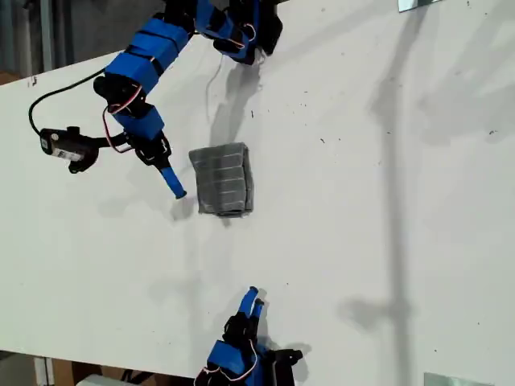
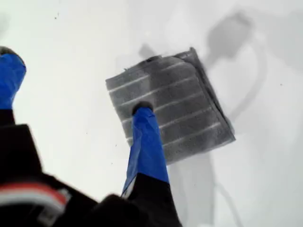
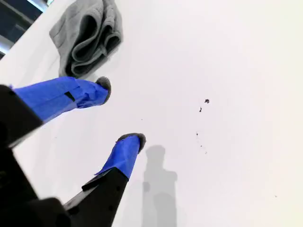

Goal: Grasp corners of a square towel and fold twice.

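The towel (image 1: 223,179) lies folded small on the table (image 1: 386,241), apparently finished; my first tool (image 2: 75,90) and second tool (image 3: 120,111) hover released, holding nothing.

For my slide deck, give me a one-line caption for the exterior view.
Folded grey striped towel lies on the white table, both blue grippers open and clear of it.

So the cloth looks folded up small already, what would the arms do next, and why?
Probably pull both arms back to rest. The towel lies as a compact layered square on the table, so both folds look done. My first pincer hovers open just beside it, holding nothing; my second pincer is open too, well clear of the cloth. Nothing seems left to grasp.
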Robot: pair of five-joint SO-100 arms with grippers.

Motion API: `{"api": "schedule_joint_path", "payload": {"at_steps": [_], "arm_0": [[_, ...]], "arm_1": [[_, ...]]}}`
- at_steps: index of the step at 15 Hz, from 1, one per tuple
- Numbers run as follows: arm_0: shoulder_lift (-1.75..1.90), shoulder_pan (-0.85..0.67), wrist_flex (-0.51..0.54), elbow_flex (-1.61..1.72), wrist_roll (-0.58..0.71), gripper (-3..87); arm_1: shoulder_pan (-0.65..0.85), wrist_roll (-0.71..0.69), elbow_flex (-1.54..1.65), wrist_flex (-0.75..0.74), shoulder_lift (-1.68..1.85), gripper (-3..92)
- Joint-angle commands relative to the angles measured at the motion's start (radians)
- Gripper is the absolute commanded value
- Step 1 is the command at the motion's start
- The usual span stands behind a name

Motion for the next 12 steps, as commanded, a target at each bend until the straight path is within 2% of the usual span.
{"api": "schedule_joint_path", "payload": {"at_steps": [1, 2, 4, 5, 8, 10, 11, 12], "arm_0": [[-0.017, -0.006, 0.0, -0.021, -0.011, 18.9], [-0.017, -0.006, 0.0, -0.021, -0.009, 18.9], [-0.017, -0.009, -0.002, -0.021, -0.006, 18.9], [-0.017, -0.008, -0.002, -0.021, -0.006, 18.9], [0.003, -0.02, 0.002, -0.02, -0.008, 18.9], [0.005, -0.023, 0.002, -0.02, -0.008, 18.9], [0.005, -0.023, 0.003, -0.02, -0.009, 18.9], [0.008, -0.029, 0.003, -0.018, -0.011, 18.9]], "arm_1": [[-0.021, 0.104, 0.314, -0.054, 0.272, 37.8], [-0.041, 0.192, 0.515, -0.084, 0.38, 36.6], [-0.074, 0.339, 0.851, -0.115, 0.577, 19.4], [-0.092, 0.446, 1.002, -0.114, 0.681, 17.1], [-0.216, 0.686, 1.371, -0.201, 0.982, 14.7], [-0.344, 0.873, 1.629, -0.324, 1.232, 12.7], [-0.402, 0.942, 1.701, -0.33, 1.345, 12.5], [-0.425, 0.96, 1.727, -0.275, 1.456, 12.5]]}}
